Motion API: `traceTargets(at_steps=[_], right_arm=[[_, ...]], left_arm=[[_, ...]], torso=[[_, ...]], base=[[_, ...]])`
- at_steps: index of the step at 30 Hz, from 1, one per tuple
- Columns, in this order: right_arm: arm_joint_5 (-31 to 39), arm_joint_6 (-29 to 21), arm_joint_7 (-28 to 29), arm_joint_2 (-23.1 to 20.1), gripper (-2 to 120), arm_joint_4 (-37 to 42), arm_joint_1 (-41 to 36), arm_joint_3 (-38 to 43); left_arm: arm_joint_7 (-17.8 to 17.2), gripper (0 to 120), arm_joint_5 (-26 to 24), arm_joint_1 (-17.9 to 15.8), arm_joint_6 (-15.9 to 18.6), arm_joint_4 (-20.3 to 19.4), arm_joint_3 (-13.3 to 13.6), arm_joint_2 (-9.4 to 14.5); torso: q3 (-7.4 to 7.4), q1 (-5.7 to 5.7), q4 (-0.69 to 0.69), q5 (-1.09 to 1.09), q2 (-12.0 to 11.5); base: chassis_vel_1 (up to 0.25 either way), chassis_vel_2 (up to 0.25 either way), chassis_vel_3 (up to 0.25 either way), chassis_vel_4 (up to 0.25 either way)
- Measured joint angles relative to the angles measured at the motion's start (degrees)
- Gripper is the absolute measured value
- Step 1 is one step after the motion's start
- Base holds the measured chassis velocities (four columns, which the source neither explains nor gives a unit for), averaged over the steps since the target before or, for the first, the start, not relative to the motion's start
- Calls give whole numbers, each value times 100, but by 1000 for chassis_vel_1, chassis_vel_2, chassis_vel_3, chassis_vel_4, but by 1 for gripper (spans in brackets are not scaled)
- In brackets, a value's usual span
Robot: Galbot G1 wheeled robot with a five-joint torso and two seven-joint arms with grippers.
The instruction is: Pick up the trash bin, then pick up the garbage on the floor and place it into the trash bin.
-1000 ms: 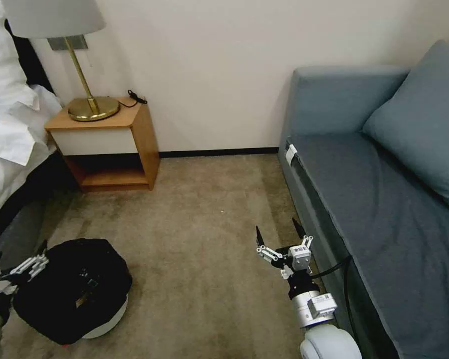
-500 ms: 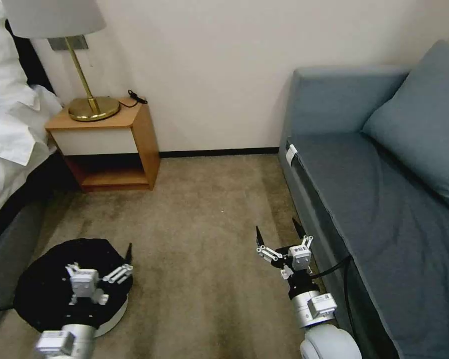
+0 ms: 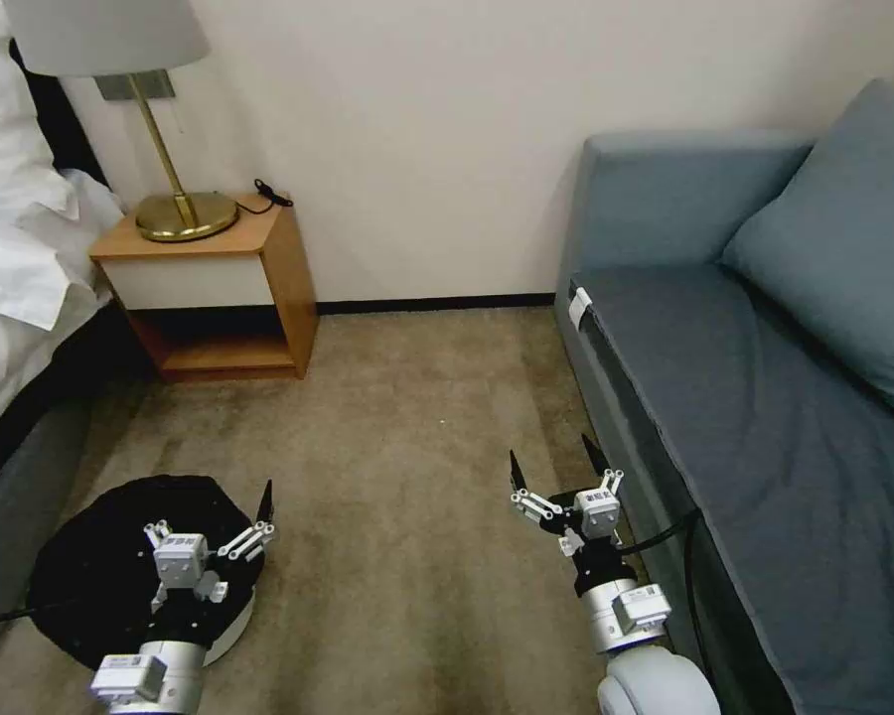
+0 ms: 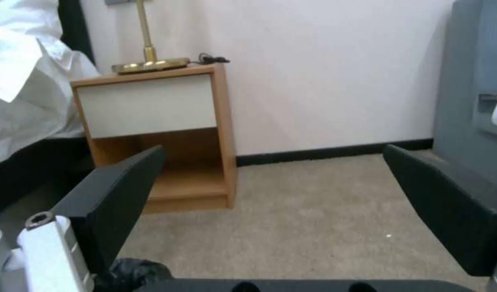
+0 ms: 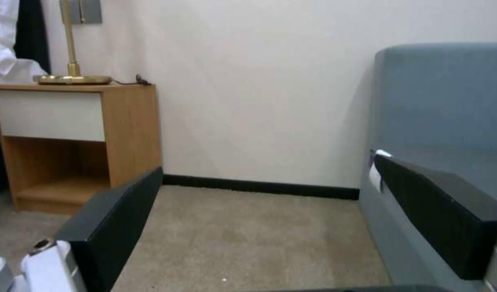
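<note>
The trash bin point(image 3: 79, 566), a low round white bin with a black bag over its top, sits on the carpet at the lower left. My left gripper point(image 3: 212, 504) hangs open above the bin's right half, with nothing between its fingers point(image 4: 116, 200). A fold of the black bag point(image 4: 134, 271) shows just under it in the left wrist view. My right gripper point(image 3: 553, 462) is open and holds nothing, high over the carpet beside the sofa's front; its fingers point(image 5: 113, 227) stand wide apart. The garbage is out of view.
A wooden nightstand point(image 3: 268, 288) with a brass lamp point(image 3: 184, 214) stands against the far wall. A bed point(image 3: 15, 298) runs along the left and a blue sofa point(image 3: 765, 397) along the right. Bare carpet point(image 3: 397, 447) lies between them.
My left gripper has swung from the bin's left edge to above its right half. The bin still sits level. The right arm has not moved.
</note>
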Motion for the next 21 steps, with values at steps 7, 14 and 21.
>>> traceTargets(at_steps=[7, 14, 21], right_arm=[[0, 0, 0, 0, 100, 0, 0, 0], [0, 0, 0, 0, 100, 0, 0, 0], [0, 0, 0, 0, 100, 0, 0, 0]], left_arm=[[0, 100, -11, -3, 14, 3, -10, 3], [0, 100, -16, -5, 21, 6, -15, 4], [0, 100, -20, -5, 27, 7, -18, 5]], torso=[[0, 0, 0, 0, 0], [0, 0, 0, 0, 0], [0, 0, 0, 0, 0]], base=[[0, 0, 0, 0], [0, 0, 0, 0], [0, 0, 0, 0]])
